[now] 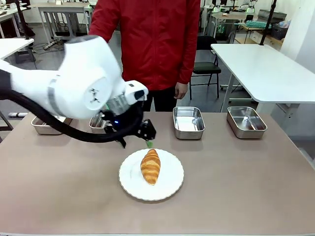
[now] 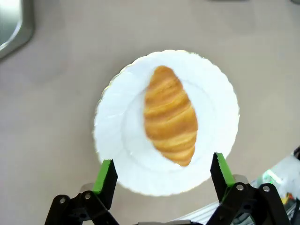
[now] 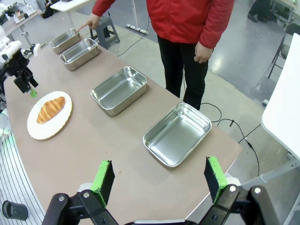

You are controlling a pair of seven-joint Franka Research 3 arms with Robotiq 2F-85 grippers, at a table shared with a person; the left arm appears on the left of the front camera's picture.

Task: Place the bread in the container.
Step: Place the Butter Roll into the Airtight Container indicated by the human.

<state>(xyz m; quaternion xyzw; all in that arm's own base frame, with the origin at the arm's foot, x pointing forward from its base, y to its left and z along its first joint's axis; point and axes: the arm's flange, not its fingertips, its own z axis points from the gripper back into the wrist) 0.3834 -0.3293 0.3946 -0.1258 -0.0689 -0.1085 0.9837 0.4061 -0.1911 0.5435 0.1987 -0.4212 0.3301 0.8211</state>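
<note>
Front: left claw (image 1: 146, 138) spread, empty, just off the round white plate's (image 1: 170, 189) 11 o'clock rim.
Left wrist: golden-brown ridged croissant (image 2: 169, 115) dead ahead, long axis 11-to-5.
Right wrist: right claw (image 3: 158, 180) agape, well away; steel pans (image 3: 177, 134) empty.

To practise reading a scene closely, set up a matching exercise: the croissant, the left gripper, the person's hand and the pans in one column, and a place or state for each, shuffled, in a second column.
Things:
1. croissant
2. left gripper
3. person's hand
4. pans

Places or states:
A. pointing at the farthest pan in the right wrist view
B. open, above the plate's edge
C. lying on the white plate
D. empty, in a row along the far edge of the table

Pairs: 1-C, 2-B, 3-A, 4-D
</note>
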